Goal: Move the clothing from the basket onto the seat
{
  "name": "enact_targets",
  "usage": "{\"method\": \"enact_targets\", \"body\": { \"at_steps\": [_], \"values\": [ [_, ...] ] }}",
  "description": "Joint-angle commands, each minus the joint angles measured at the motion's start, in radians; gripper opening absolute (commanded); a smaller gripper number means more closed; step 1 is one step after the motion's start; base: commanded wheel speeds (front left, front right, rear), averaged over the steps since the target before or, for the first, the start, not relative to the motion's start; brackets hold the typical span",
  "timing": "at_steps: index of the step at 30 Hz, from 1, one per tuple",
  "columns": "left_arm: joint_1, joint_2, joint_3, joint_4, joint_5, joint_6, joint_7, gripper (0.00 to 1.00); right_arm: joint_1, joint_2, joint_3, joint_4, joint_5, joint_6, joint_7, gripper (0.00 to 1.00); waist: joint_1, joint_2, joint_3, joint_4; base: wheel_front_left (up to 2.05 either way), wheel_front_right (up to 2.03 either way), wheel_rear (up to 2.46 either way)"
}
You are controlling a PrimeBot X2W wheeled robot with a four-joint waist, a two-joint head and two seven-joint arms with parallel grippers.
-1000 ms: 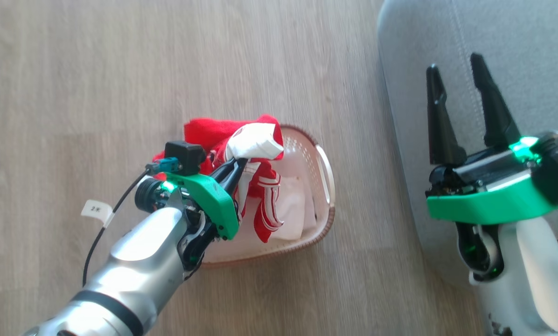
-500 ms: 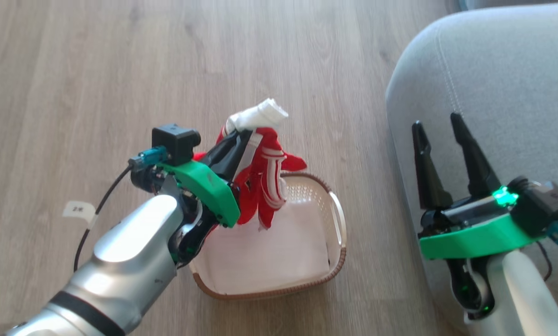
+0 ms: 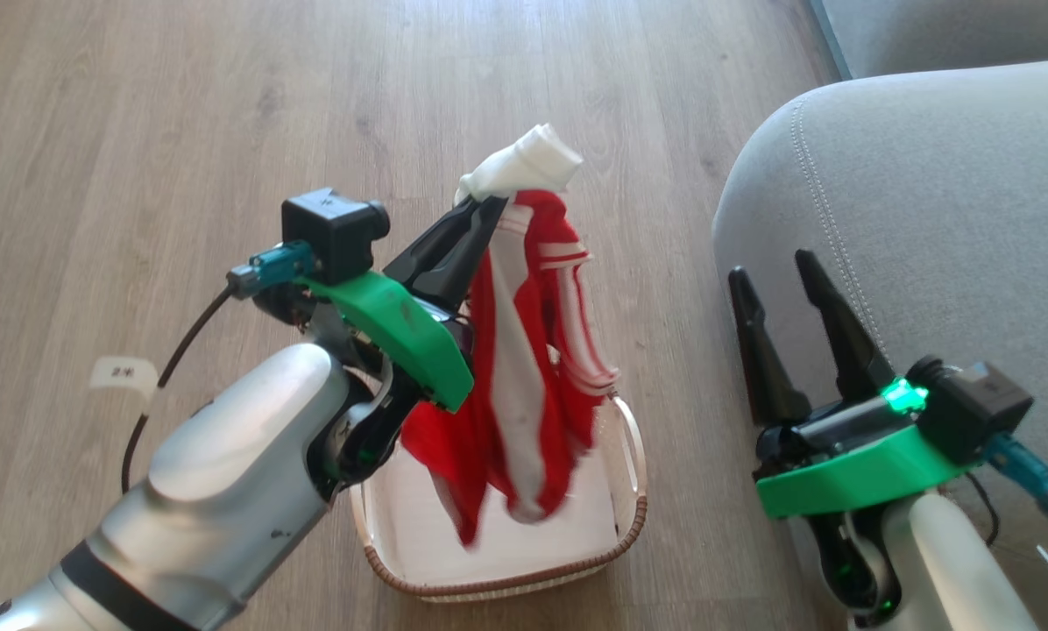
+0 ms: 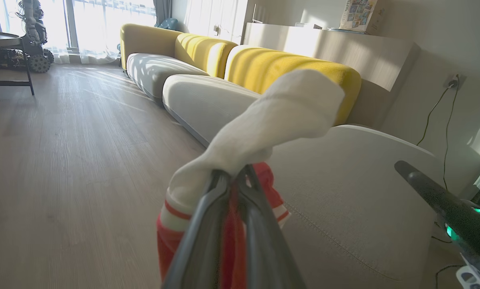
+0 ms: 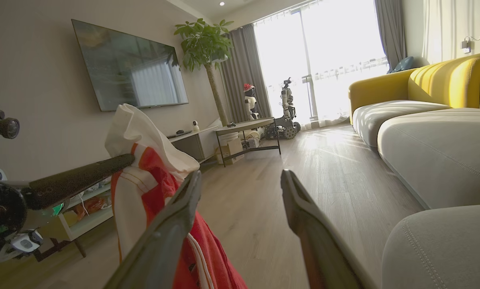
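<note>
My left gripper (image 3: 480,210) is shut on the clothing (image 3: 533,368), a red jersey with white stripes whose white end pokes out above the fingertips. The garment hangs from the fingers down over the cream basket (image 3: 633,517), its lower folds dangling just above the white fabric lying inside. In the left wrist view the left gripper (image 4: 232,176) pinches the clothing (image 4: 264,120) in front of the grey seat (image 4: 352,200). My right gripper (image 3: 774,267) stands open and empty at the edge of the seat (image 3: 945,202). The right wrist view shows the right gripper (image 5: 240,178) with the clothing (image 5: 151,176) to its left.
Wooden floor (image 3: 182,105) surrounds the basket. A second grey cushion (image 3: 945,31) sits at the top right. The right wrist view shows a low table (image 5: 248,128), a plant (image 5: 204,44), a wall television (image 5: 127,68) and other robots by the window. Yellow sofa backs (image 4: 288,68) line the wall.
My left gripper has lifted the clothing up out of the basket, so it now hangs free. The head camera has shifted, bringing basket and seat lower in view. The right gripper stays open.
</note>
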Motion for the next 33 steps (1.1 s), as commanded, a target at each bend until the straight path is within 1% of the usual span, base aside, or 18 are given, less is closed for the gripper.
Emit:
{"method": "enact_targets", "body": {
  "at_steps": [1, 9, 15, 18, 23, 28, 33],
  "values": [
    [-0.08, 0.033, 0.055, -0.042, 0.002, 0.009, 0.001, 0.0, -0.003, -0.013, 0.027, -0.027, 0.005, 0.007, -0.006, 1.0, 0.0001, -0.0001, 0.001, -0.002, 0.0, 0.0, 0.0],
    [-0.099, 0.039, 0.061, -0.102, 0.001, 0.031, 0.023, 0.0, -0.003, -0.035, 0.067, -0.011, 0.024, 0.007, -0.006, 1.0, 0.0001, -0.0001, 0.002, -0.013, 0.0, 0.0, 0.0],
    [-0.113, 0.039, 0.063, -0.121, 0.002, 0.04, 0.032, 0.0, -0.008, -0.061, 0.119, -0.005, 0.047, 0.007, -0.004, 1.0, 0.0001, -0.0001, 0.0, -0.012, 0.0, 0.0, 0.0],
    [-0.127, 0.038, 0.066, -0.118, 0.0, 0.041, 0.039, 0.0, -0.015, -0.074, 0.16, -0.004, 0.061, 0.007, 0.005, 1.0, 0.0001, -0.0001, 0.001, -0.009, 0.0, 0.0, 0.0],
    [-0.161, 0.026, 0.069, -0.093, -0.002, 0.033, 0.049, 0.0, -0.051, -0.091, 0.272, 0.014, 0.08, 0.007, 0.035, 1.0, 0.0001, -0.0001, 0.009, -0.002, 0.0, 0.0, 0.0],
    [-0.199, 0.002, 0.063, -0.073, 0.002, 0.023, 0.057, 0.0, -0.109, -0.07, 0.341, 0.084, 0.089, 0.007, 0.053, 1.0, 0.0001, -0.0001, 0.015, 0.013, 0.0, 0.0, 0.0],
    [-0.221, -0.022, 0.041, -0.057, 0.01, 0.009, 0.067, 0.0, -0.17, -0.027, 0.388, 0.201, 0.096, 0.007, 0.089, 1.0, 0.0001, -0.0001, 0.011, 0.036, 0.0, 0.0, 0.0]
  ]
}}
